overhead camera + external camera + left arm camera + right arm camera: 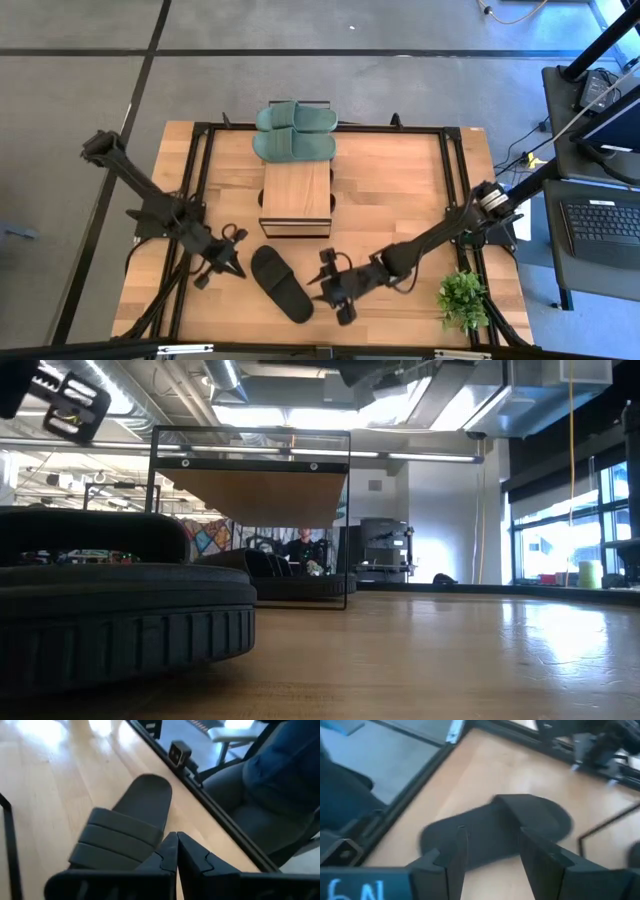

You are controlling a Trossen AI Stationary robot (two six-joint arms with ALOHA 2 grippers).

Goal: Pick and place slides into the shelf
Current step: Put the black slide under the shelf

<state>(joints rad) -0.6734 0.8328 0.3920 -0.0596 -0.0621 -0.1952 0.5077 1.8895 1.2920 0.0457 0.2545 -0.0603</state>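
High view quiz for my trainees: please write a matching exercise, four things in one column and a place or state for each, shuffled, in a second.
Things:
1. green slides
2. black slide
3. left pincer
4. potted plant

Places or states:
A. near table edge, between the two pincers
B. shut, beside the black slide
C. far side of the shelf, side by side
D. table's near right corner

Pairs: 1-C, 2-A, 3-B, 4-D

Small green leafy potted plant [462,297] at light wood tabletop [400,190] corner; black laptop w/ keyboard [599,222] on side desk (off-table).
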